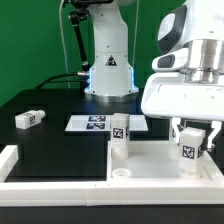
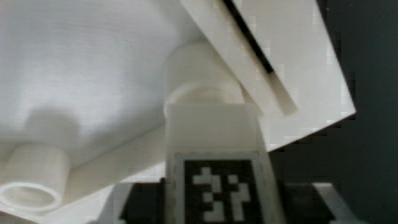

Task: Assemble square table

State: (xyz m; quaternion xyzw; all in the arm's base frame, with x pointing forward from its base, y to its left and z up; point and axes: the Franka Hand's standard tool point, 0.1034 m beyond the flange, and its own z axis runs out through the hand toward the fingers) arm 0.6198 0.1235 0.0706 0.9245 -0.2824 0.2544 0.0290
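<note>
Status: the slab [image 1: 160,165] lies flat on the worktop [image 1: 60,150], recessed face up, close to the border wall [image 1: 55,188] (touching or just beside, can't tell).

One leg looks placed. The rear leg [image 1: 120,132] stands upright on the slab's far corner toward the exterior view's left, tag facing the camera. The white stub on the slab's near corner on the same side is an empty socket (no tag visible, so "socket" is my read).

The second is the held leg [image 1: 190,148], upright at the slab's near corner toward the exterior view's right. The fingers [image 1: 207,135] are partly closed and clamped on it, one each side, with its tag showing between them.

The third is the loose leg [image 1: 28,118]. It lies on the worktop well apart from the slab, to the left of the marker board [image 1: 100,123] in the exterior view.

My estimate is about half done — seat this one, then fetch and fit the rest.

Hard to tell:
- Whether the held leg's foot is in its socket or just above it. The wrist view is blurred there.
- The other sockets, which aren't visible.
- How firmly the standing leg is seated.
- The slab's edge toward the exterior view's right, which is cut off.
- The fingers in the wrist view — only dark slivers beside the tag.
</note>
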